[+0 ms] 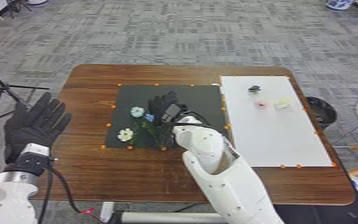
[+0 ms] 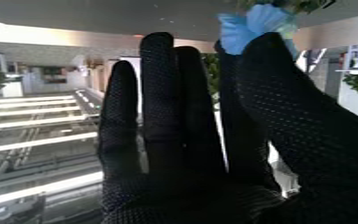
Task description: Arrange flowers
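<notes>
- We log left arm near left, left hand open, pointing far.
- Right arm angles far-left from near right; our right hand has straight fingers.

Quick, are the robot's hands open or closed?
Left hand: open.
Right hand: right by a blue flower; can't tell if it's open or holding it.

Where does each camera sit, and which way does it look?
Head view: on the robot's head, looking forward and down at the table. It shows the left robot hand and right robot hand, plus both arms.
Right wrist view: on the right wrist, looking along that gloved hand, with lights beyond.
Shared: the right robot hand and a blue flower.
</notes>
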You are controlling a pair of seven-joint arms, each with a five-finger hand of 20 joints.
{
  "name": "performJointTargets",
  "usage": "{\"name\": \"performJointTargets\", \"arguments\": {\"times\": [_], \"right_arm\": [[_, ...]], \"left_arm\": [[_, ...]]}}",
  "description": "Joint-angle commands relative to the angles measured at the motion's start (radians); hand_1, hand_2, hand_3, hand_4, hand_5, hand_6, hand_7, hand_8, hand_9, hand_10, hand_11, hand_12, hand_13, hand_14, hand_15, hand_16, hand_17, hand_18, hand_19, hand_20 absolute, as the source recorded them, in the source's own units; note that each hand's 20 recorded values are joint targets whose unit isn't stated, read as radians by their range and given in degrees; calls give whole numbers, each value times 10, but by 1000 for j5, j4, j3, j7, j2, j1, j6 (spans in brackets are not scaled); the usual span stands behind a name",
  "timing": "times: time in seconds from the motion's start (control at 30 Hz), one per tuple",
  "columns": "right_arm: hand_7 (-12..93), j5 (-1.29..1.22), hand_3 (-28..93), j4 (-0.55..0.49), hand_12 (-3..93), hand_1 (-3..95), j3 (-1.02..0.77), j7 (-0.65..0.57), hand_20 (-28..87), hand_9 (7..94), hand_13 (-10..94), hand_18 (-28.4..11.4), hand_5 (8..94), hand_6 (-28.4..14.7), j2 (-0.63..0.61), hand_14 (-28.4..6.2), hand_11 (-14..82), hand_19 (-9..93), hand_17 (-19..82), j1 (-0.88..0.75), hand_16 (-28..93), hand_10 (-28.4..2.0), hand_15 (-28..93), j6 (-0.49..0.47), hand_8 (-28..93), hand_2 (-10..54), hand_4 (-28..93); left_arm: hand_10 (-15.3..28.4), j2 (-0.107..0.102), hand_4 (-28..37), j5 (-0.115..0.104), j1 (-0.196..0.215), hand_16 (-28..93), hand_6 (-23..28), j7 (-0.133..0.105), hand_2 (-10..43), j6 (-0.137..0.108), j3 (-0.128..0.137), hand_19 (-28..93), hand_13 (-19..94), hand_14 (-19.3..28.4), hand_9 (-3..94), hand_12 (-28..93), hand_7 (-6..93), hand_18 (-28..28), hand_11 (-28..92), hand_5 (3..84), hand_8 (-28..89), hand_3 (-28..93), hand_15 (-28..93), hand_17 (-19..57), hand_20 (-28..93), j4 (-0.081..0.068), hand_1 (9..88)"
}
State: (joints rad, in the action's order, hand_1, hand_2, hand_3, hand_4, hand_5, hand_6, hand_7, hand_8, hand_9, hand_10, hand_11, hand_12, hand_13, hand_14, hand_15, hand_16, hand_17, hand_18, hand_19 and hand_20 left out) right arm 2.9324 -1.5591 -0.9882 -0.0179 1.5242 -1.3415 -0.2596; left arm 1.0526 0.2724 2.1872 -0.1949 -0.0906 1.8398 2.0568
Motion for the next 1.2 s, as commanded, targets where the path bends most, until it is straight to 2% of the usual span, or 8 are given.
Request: {"name": "performJointTargets", "arguments": {"times": [0.03, 0.17, 0.4, 0.47, 0.53, 0.6, 0.97, 1.2], "right_arm": [[176, 61, 806, -12, 134, 475, 11, 7, 141, 591, 491, -218, 661, -10, -18, -127, 126, 679, 163, -12, 153, -135, 446, 45, -149, -95, -282], [177, 52, 748, -7, 135, 497, 15, 6, 137, 620, 505, -219, 690, -12, -14, -124, 133, 680, 167, -12, 155, -122, 442, 64, -83, -65, -283], [184, 60, 680, 11, 139, 532, 13, 16, 126, 653, 520, -213, 739, 2, -6, -116, 139, 671, 170, -9, 159, -99, 431, 116, -71, 11, -283], [189, 58, 683, 11, 139, 543, 11, 17, 125, 655, 524, -213, 742, 6, -4, -111, 140, 671, 170, -10, 183, -97, 421, 118, -68, 3, -281], [207, 59, 712, 6, 142, 560, 14, 15, 122, 661, 531, -214, 744, 6, -6, -98, 148, 672, 172, -12, 233, -94, 398, 111, -68, -64, -282], [218, 63, 723, 3, 144, 562, 15, 19, 119, 658, 533, -215, 734, 3, -8, -97, 151, 675, 173, -14, 240, -95, 395, 113, -74, -92, -283], [215, 38, 784, -9, 143, 511, 14, 12, 110, 646, 527, -218, 687, 2, -13, -111, 157, 679, 169, -13, 175, -112, 430, 101, -98, -95, -283], [202, -85, 820, -112, 142, 456, -28, -60, 101, 620, 505, -219, 661, -2, -52, -120, 158, 683, 163, -2, 155, -123, 450, 42, -161, -95, -283]], "left_arm": [[131, 2, -283, -6, 8, -66, 74, -1, 180, 2, -2, 357, 207, 110, 295, 46, 87, 128, 155, 376, -95, 622, 145, -85, 31, 1, 264], [131, 3, -283, -1, 1, -66, 75, 3, 180, 5, -7, 357, 207, 111, 295, 45, 88, 128, 154, 376, -95, 620, 145, -86, 31, -1, 265], [132, 3, -283, -2, -5, -66, 75, 4, 180, 0, -11, 357, 207, 112, 295, 45, 87, 128, 153, 375, -95, 622, 146, -86, 32, -4, 264], [132, 3, -283, -3, -2, -65, 75, 3, 180, 0, -10, 356, 208, 112, 295, 45, 86, 128, 154, 375, -95, 621, 145, -85, 32, -4, 265], [132, 4, -283, -4, 3, -65, 75, 4, 180, 1, -5, 356, 208, 111, 295, 46, 87, 128, 154, 375, -95, 620, 145, -85, 32, -2, 265], [133, 4, -283, -4, 6, -64, 76, 3, 180, -2, -2, 356, 208, 112, 295, 46, 86, 128, 155, 375, -95, 620, 146, -85, 32, 0, 265], [145, 4, -283, -7, 13, -61, 89, 2, 174, 7, 2, 359, 205, 125, 298, 49, 81, 131, 159, 386, -93, 624, 156, -89, 34, 0, 269], [147, 14, -283, -5, 8, -64, 89, -2, 173, 17, 5, 360, 203, 127, 297, 49, 79, 131, 158, 387, -91, 624, 161, -90, 35, 0, 272]]}}
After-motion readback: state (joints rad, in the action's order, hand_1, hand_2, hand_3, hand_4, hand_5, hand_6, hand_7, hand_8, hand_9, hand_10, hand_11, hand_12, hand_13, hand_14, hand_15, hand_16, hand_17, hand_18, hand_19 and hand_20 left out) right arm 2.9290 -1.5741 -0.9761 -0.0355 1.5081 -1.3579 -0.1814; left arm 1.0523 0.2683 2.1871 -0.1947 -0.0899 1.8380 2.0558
